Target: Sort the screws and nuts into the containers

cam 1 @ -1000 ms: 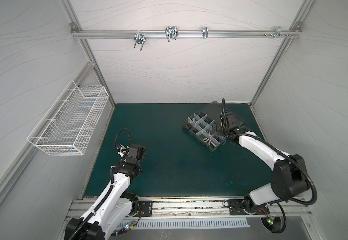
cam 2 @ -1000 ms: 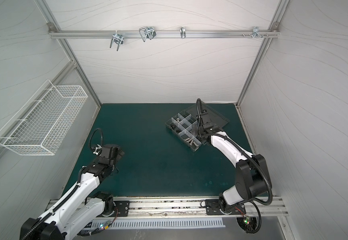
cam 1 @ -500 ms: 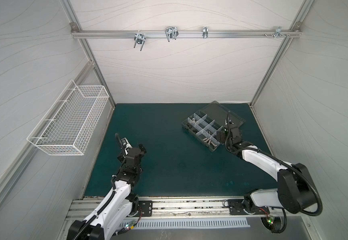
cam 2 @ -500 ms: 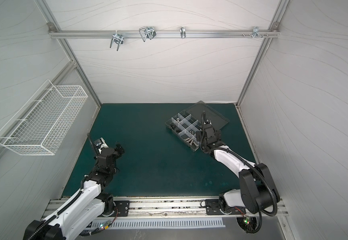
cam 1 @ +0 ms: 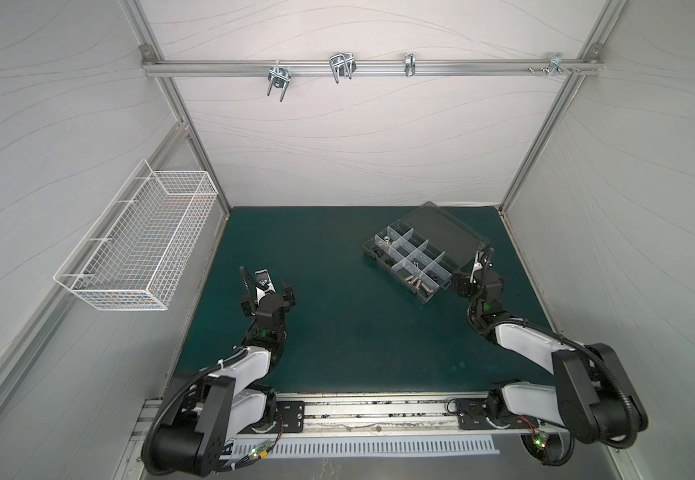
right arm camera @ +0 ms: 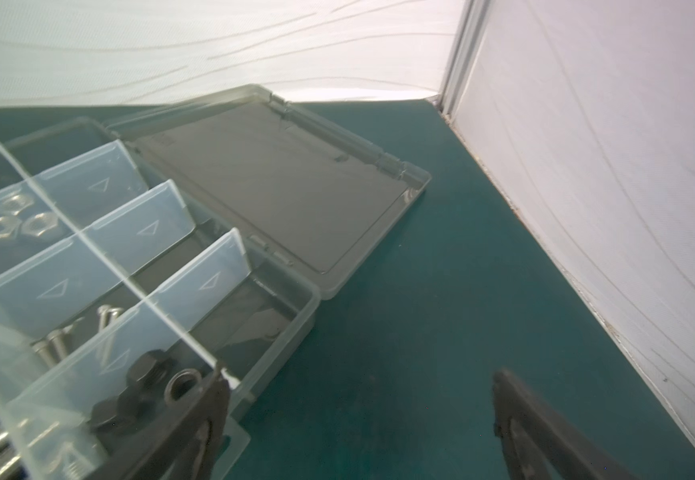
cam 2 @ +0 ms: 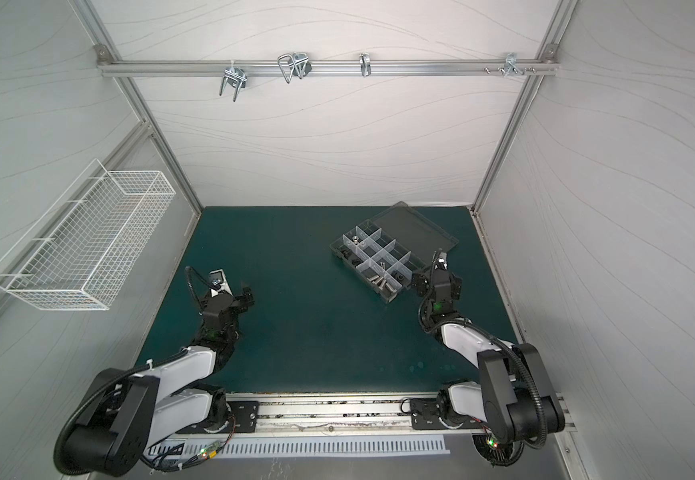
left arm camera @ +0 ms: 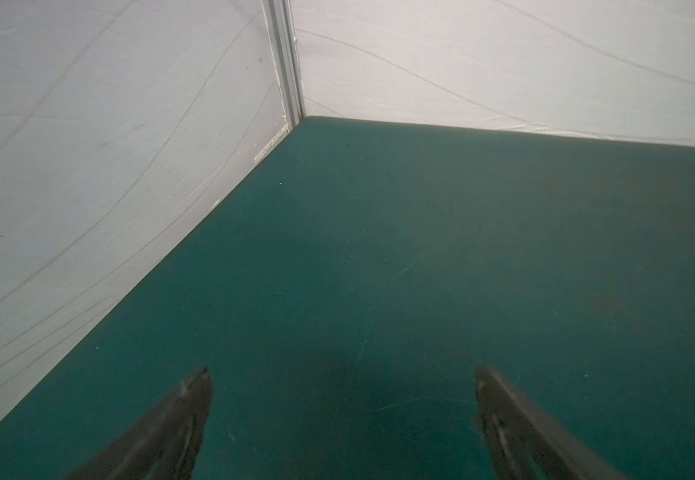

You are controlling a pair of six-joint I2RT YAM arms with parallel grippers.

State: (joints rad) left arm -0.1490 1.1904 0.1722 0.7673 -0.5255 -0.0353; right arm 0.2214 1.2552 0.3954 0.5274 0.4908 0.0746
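Observation:
The containers are compartments of a clear organizer box at the back right of the green mat, its lid lying open flat behind it. Screws lie in more than one compartment. Silver nuts and black nuts sit in others. My right gripper is open and empty beside the box's near right corner, one finger in front of its wall. My left gripper is open over bare mat at the left.
A white wire basket hangs on the left wall. A metal rail with hooks runs across the back wall. White walls close the mat on three sides, near both grippers.
My right gripper has pulled back off the box to its near right corner. My left gripper has turned to face the far left corner.

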